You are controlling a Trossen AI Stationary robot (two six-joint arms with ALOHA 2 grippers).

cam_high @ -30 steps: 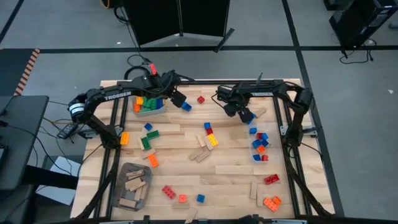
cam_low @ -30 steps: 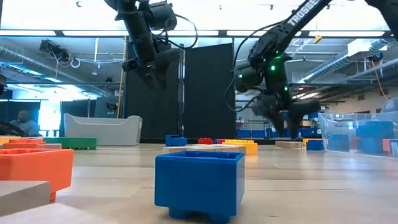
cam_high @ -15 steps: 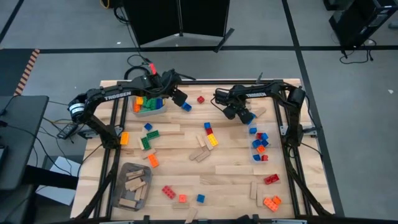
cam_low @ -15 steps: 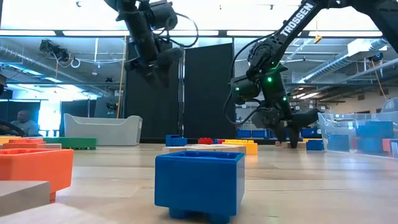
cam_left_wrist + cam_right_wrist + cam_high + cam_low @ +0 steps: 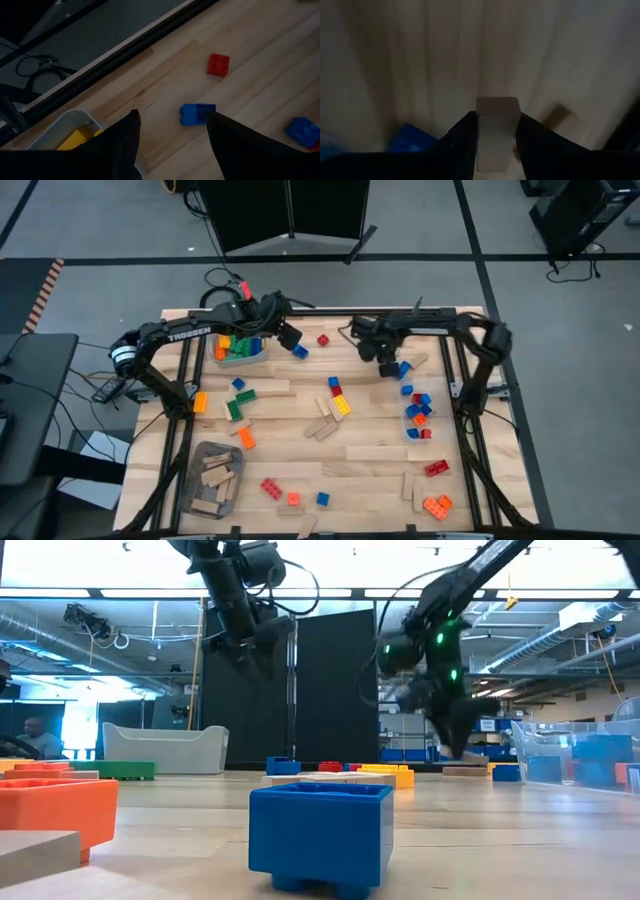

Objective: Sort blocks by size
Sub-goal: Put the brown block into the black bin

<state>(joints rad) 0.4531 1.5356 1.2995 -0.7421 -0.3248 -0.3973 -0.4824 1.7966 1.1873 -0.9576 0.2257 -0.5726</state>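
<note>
Coloured studded blocks and tan wooden pieces lie scattered over the wooden table (image 5: pixel 300 430). My right gripper (image 5: pixel 388 367) hangs at the far right, above the table in the low view (image 5: pixel 455 743), and is shut on a pale rectangular piece (image 5: pixel 496 107). A blue block (image 5: pixel 410 137) lies on the table below it. My left gripper (image 5: pixel 290 338) stands open in the air at the far middle, beside the white bin (image 5: pixel 240 350). Beyond its fingers a blue block (image 5: pixel 197 114) and a red block (image 5: pixel 218 64) rest on the table. My right gripper pinches the pale piece between its two fingers by two opposite sides (image 5: pixel 483 135). The piece's free end sticks out past the fingertips. The fingers come steeply from above. The piece is lifted clear of the table.
A clear bin (image 5: pixel 417 418) with blue, red and orange blocks stands at the right. A grey tray (image 5: pixel 215 477) of wooden pieces sits near left. Long wooden pieces (image 5: pixel 375 452) lie mid-table. A blue block (image 5: pixel 320 830) and an orange one (image 5: pixel 55 810) sit near the front edge.
My right gripper has dipped to the table, shut on the pale piece while its wrist rolled, and then risen with the piece, which is now clear of the table. My left gripper has stayed where it was.
</note>
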